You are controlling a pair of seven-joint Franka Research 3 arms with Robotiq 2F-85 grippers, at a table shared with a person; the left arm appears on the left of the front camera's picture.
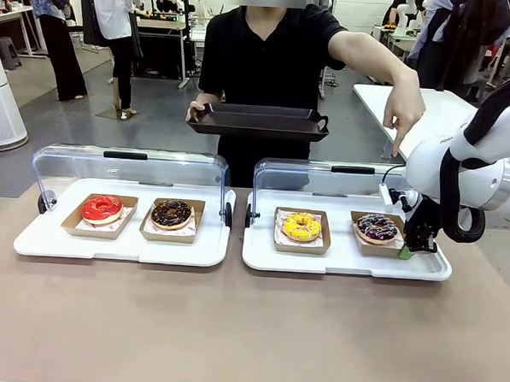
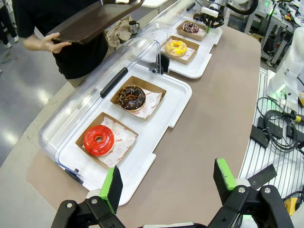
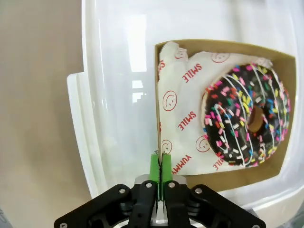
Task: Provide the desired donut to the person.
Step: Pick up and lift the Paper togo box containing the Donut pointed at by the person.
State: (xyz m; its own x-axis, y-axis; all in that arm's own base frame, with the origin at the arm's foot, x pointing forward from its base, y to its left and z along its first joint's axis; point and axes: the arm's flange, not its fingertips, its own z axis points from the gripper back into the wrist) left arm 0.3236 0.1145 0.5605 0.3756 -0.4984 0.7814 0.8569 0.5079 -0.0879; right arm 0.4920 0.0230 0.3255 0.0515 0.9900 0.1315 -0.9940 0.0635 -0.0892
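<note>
The person (image 1: 271, 55) in a black T-shirt stands across the table, holding a dark serving tray (image 1: 259, 121) in one hand. The other hand (image 1: 404, 113) points down at the chocolate donut with coloured sprinkles (image 1: 377, 226) (image 3: 247, 118). That donut lies on printed paper in a brown cardboard tray (image 3: 223, 178) at the right end of the right white tray (image 1: 345, 262). My right gripper (image 1: 410, 249) (image 3: 159, 164) is shut on the cardboard tray's side wall. My left gripper (image 2: 166, 183) hangs open above the table, near the left white tray (image 2: 156, 152).
A yellow donut (image 1: 302, 226) shares the right white tray. A chocolate donut (image 1: 172, 212) and a red donut (image 1: 102, 209) sit in the left one. Both trays have clear lids (image 1: 128, 163) swung open at the back. Bare brown tabletop (image 1: 248, 327) lies in front.
</note>
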